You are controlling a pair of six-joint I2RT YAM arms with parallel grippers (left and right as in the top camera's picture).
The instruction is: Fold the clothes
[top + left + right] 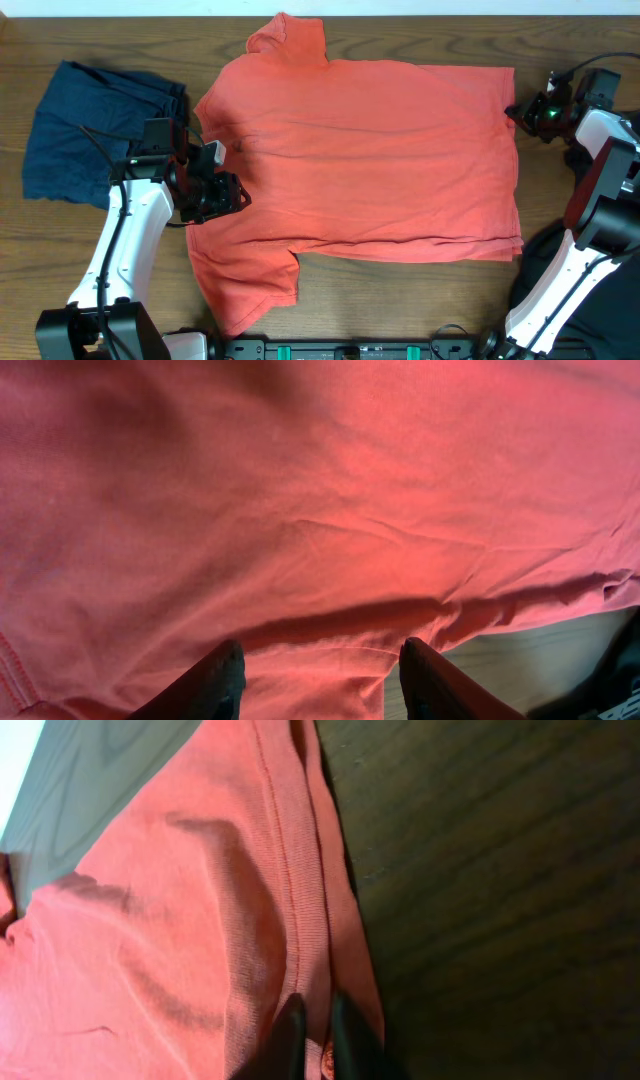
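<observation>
A red-orange T-shirt (370, 150) lies spread flat on the wooden table (400, 300), neck to the left and hem to the right. My left gripper (225, 195) is open at the shirt's left side near the lower sleeve. In the left wrist view its fingers (322, 670) straddle the shirt fabric (320, 510) by a seam. My right gripper (520, 110) is at the far right corner of the hem. In the right wrist view its fingers (318, 1030) are pinched shut on the shirt's hem edge (300, 900).
A crumpled navy garment (100, 130) lies at the left of the table, beside my left arm. Bare wood shows along the front edge and right of the hem (500, 870). The arm bases stand at the front corners.
</observation>
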